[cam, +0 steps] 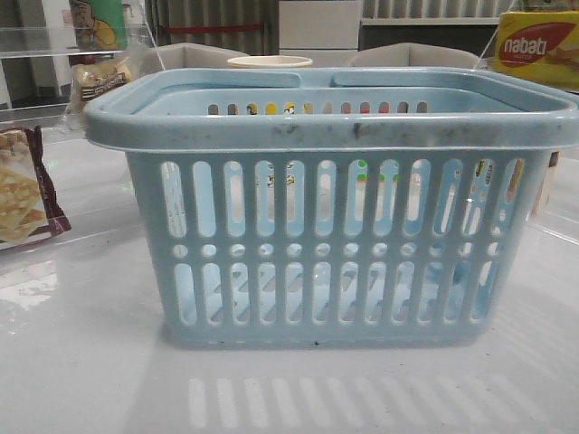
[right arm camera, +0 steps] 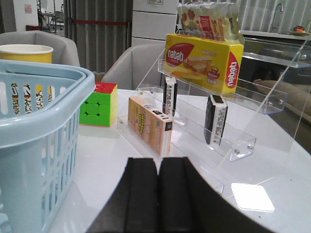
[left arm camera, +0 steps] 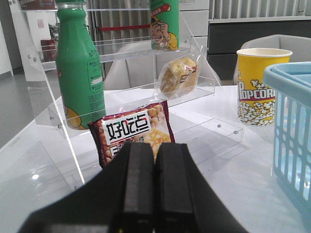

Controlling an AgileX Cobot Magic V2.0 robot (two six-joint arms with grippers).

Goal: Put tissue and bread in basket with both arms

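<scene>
The pale blue basket (cam: 326, 226) fills the middle of the front view and looks empty; its side shows in the left wrist view (left arm camera: 294, 131) and the right wrist view (right arm camera: 34, 126). The bread (left arm camera: 179, 76), golden-brown in a clear wrapper, lies on a clear acrylic shelf; it also shows in the front view (cam: 99, 77). Two small dark packs (right arm camera: 215, 119) (right arm camera: 169, 95) stand edge-on on another clear shelf; I cannot tell which is the tissue. My left gripper (left arm camera: 155, 150) and my right gripper (right arm camera: 158, 167) are shut and empty, low over the table. Neither shows in the front view.
On the left stand a green bottle (left arm camera: 80, 68), a maroon-edged cracker packet (left arm camera: 133, 131) and a popcorn cup (left arm camera: 257, 85). On the right are the yellow nabati box (right arm camera: 201, 60), an orange carton (right arm camera: 148, 124) and a colour cube (right arm camera: 99, 103). Acrylic shelves (right arm camera: 233, 141) flank the basket.
</scene>
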